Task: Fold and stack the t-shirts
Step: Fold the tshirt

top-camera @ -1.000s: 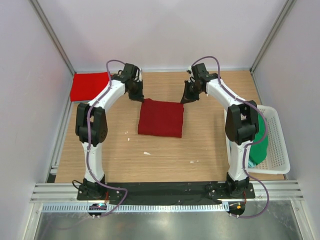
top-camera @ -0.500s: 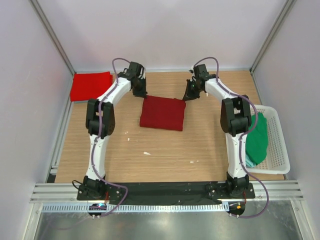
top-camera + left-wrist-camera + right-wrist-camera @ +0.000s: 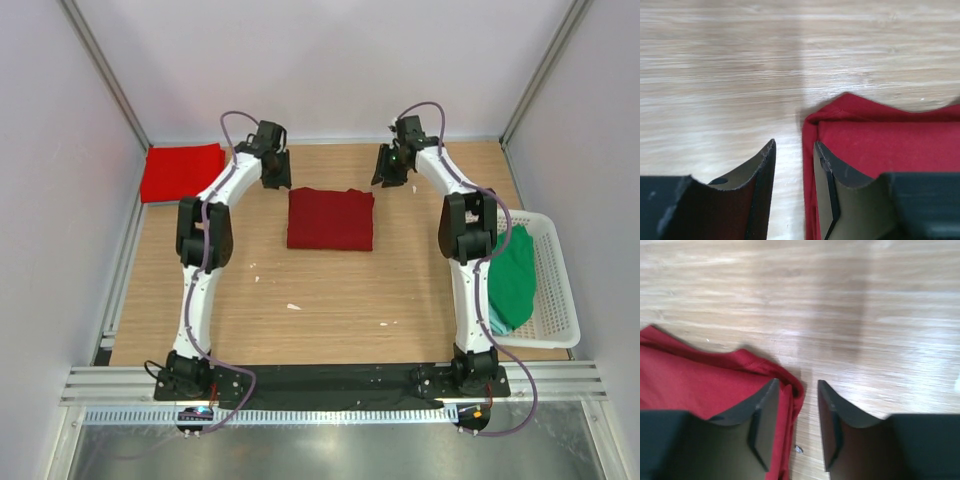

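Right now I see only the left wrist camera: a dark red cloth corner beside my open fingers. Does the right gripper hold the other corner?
Observer: No. The right gripper is open over the far right corner of the dark maroon shirt and clamps nothing.
Operator: Is the whole shirt folded?
Observer: Yes. In the top camera it lies as a flat, roughly square fold in the middle of the table.
Operator: Where would the stack be?
Observer: A brighter red shirt lies folded at the table's far left corner.
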You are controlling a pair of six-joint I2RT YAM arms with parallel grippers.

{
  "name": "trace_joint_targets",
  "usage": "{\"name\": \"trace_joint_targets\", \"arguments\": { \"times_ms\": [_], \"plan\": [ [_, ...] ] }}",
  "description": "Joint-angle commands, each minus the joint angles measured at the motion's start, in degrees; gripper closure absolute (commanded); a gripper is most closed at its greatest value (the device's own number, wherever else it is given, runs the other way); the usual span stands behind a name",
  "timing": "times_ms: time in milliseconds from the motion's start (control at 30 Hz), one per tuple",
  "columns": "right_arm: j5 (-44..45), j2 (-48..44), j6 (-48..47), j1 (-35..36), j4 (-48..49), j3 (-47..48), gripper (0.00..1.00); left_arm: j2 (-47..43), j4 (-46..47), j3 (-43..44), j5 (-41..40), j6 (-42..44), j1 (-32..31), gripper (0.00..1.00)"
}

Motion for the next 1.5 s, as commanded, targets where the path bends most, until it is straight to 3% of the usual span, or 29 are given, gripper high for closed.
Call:
{"name": "trace_joint_targets", "arguments": {
  "times_ms": [0, 67, 133, 267, 367, 533, 667, 833, 1067, 1233, 1467],
  "plan": [
    [2.47, -1.28, -1.28, -0.37, -4.26, 5.09, 0.55, -8.61, -1.46, 1.78, -3.46, -1.22, 1.46, 0.62],
    [2.82, -2.86, -1.02, -0.28, -5.22, 4.13, 0.49, -10.55, -2.52, 1.43, -1.09, -1.92, 1.63, 0.62],
    [1.78, -6.44, -0.32, -0.28, -4.96, 0.72, 0.48, -13.35, -1.92, -0.58, 6.86, -3.23, 1.55, 0.64],
    [-6.04, -14.10, 4.42, 0.16, 0.56, -8.61, 0.48, -18.79, 4.49, -13.64, 21.19, -8.24, 1.11, 0.71],
    [-10.95, -18.92, 6.98, 1.82, 2.84, -14.74, 0.47, -23.19, 9.50, -21.48, 24.57, -10.27, -0.47, 0.71],
    [-11.68, -22.82, 8.83, 1.83, 9.98, -23.74, 0.44, -24.80, 10.83, -26.26, 21.95, -8.17, -1.27, 0.66],
    [-8.97, -18.96, 7.69, 1.83, 9.72, -20.59, 0.43, -20.59, 10.83, -20.91, 17.47, -1.51, -1.27, 0.60],
    [-7.28, -12.37, 5.23, 1.83, 5.61, -14.18, 0.42, -10.48, 4.69, -10.10, 14.56, -1.48, -1.18, 0.65],
    [-6.67, -13.59, 3.47, 2.35, 5.58, -18.55, 0.41, -14.94, 8.28, -22.64, 12.10, -3.94, -2.41, 0.65],
    [-12.02, -14.82, 4.60, 2.35, 9.52, -24.69, 0.32, -20.65, 11.96, -31.51, 10.69, -3.95, -2.32, 0.60],
    [-18.26, -16.05, 7.94, 2.79, 14.63, -30.94, 0.31, -20.40, 12.23, -32.76, 15.97, -4.47, -0.48, 0.59]
  ]
}}
